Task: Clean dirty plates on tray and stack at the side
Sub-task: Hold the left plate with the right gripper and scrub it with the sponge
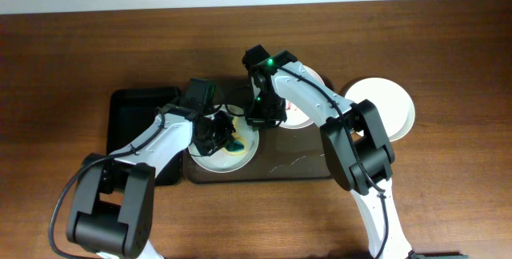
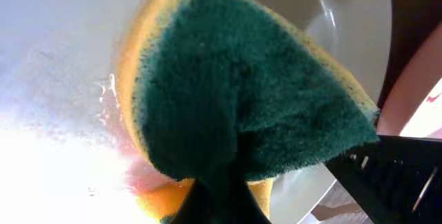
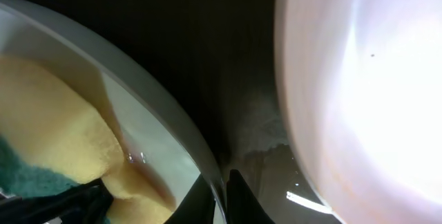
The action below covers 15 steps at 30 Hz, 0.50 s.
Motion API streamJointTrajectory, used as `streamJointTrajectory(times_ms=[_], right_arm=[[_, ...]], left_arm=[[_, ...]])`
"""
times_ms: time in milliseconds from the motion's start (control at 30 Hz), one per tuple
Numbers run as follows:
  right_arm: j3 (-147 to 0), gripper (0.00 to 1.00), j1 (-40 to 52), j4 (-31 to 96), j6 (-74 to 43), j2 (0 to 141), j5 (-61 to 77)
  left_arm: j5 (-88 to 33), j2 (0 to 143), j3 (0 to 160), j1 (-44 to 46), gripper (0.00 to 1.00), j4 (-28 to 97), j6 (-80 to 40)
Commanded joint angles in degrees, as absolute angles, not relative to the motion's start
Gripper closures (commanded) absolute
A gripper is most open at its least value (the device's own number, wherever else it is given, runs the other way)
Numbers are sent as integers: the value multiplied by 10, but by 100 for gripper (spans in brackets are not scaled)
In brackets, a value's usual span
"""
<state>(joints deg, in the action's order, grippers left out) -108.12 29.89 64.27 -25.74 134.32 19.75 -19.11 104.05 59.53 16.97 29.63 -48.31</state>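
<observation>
The dark brown tray lies mid-table. A white plate sits on its left part. My left gripper is shut on a green and yellow sponge and presses it onto this plate. In the left wrist view the sponge covers the wet plate, with a pinkish smear beside it. My right gripper is shut on this plate's rim, one finger on each side. A second plate lies on the tray under the right arm. A third plate sits on the table, right of the tray.
A smaller black tray lies right against the brown tray's left side, partly under my left arm. The brown wooden table surrounds both trays.
</observation>
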Motion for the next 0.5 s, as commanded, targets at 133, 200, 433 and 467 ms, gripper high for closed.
streamJointTrajectory(times_ms=[133,200,433,467], right_arm=[[-1079,91,304,642,-267,1351,214],[-1079,91,304,642,-267,1351,214],[-1079,91,304,643,-266,1351,212],[-1079,90,304,643,-266,1351,212]], left_arm=[[-4,1064,575,113,100,424,-492],[0,1060,575,94,100,436,-448],[-128,934,594,91,100,391,-303],[-132,926,594,97,100,386,-319]])
